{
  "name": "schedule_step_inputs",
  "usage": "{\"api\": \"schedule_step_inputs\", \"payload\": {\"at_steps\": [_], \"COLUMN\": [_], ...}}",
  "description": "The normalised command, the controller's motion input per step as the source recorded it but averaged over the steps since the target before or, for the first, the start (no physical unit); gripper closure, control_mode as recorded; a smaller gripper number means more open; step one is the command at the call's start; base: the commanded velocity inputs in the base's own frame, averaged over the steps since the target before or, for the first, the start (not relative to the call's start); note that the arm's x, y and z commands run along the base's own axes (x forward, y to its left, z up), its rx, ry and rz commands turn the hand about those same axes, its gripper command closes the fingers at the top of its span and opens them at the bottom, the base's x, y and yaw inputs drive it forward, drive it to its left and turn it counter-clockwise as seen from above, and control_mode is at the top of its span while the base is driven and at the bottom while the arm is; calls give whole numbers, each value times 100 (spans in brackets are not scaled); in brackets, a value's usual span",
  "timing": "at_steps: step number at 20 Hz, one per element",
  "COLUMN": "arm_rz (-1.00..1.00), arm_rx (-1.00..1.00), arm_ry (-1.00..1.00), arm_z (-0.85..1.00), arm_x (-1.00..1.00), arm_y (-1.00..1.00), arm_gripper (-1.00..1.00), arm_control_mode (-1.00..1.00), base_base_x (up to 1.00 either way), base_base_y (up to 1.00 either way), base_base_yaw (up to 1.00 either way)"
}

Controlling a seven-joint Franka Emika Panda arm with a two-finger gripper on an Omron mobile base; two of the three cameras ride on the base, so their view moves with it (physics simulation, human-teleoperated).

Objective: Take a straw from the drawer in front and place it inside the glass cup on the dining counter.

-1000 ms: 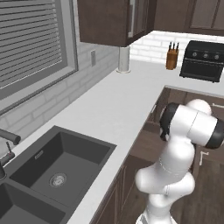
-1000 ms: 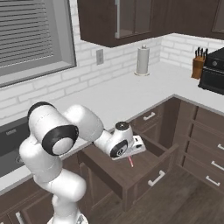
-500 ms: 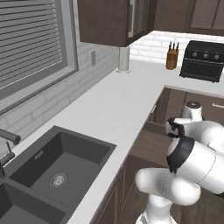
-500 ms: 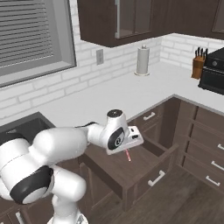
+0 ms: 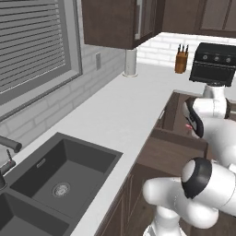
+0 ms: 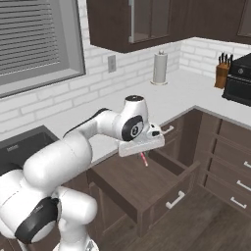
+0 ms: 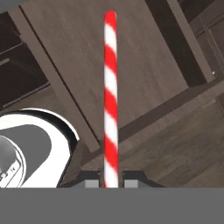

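My gripper (image 7: pixel 111 180) is shut on the straw (image 7: pixel 110 96), a thin red and white striped stick that points away from the hand toward the floor of the drawer (image 7: pixel 131 78) below. In the right base view the gripper (image 6: pixel 142 151) hangs just above the open dark brown drawer (image 6: pixel 132 179), and the short end of the straw (image 6: pixel 144 159) sticks down from it. From the left base view the hand (image 5: pixel 197 123) hovers over the same drawer (image 5: pixel 168 152). The glass cup and the dining counter are out of view.
The white worktop (image 6: pixel 181 93) carries a paper towel roll (image 6: pixel 160 67), a knife block (image 6: pixel 221 74) and a black toaster oven (image 5: pixel 214 63). A dark sink (image 5: pixel 60 177) lies to the left. Closed drawers with silver handles (image 6: pixel 238 184) stand right of the open one.
The hand has risen out of the drawer with the straw in its grip, and the arm's elbow has swung round. The base has not moved.
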Motion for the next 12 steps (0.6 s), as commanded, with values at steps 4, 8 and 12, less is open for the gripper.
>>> {"api": "schedule_step_inputs", "payload": {"at_steps": [4,8,12], "arm_rz": [0,0,0], "arm_rx": [3,0,-1], "arm_ry": [0,-2,-29], "arm_z": [100,95,33], "arm_x": [-42,-36,-45], "arm_y": [-1,0,0], "arm_gripper": [100,100,100], "arm_control_mode": [-100,-100,-100], "base_base_x": [0,0,0], "base_base_y": [0,0,0], "base_base_yaw": [0,0,0]}}
